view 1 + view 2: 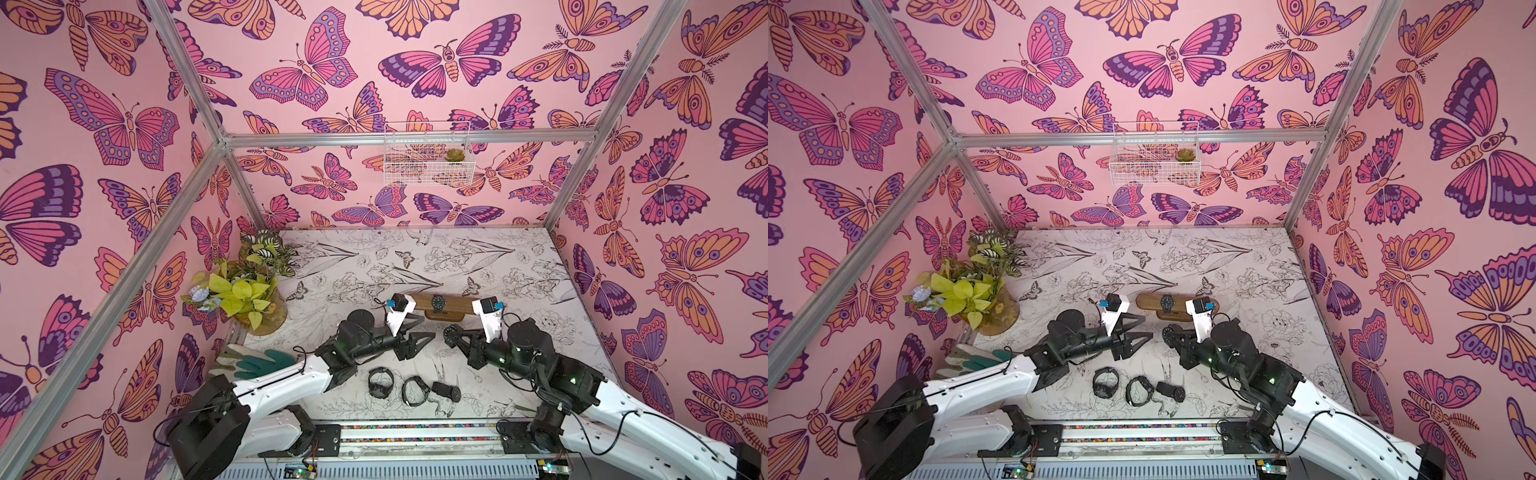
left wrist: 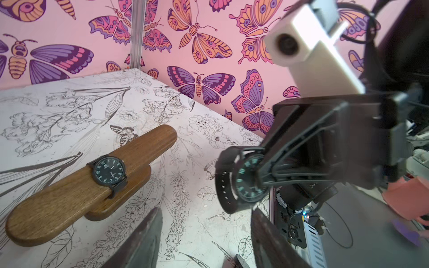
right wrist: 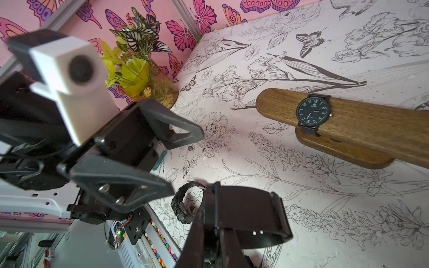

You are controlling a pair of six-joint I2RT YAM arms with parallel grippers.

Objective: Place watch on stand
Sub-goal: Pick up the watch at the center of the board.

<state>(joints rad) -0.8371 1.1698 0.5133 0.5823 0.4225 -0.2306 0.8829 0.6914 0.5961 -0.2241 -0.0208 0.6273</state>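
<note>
Now the left end effector (image 3: 185, 162) gapes wide, facing the right end effector (image 2: 260, 176) clamped on a watch (image 2: 222, 183).

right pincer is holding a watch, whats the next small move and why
Probably pass the held watch from the right pincer to the left one, for a bare end of the stand. The left pincer stands open and empty, and the one watch already on the bar sits mid-length, leaving both ends free.
</note>
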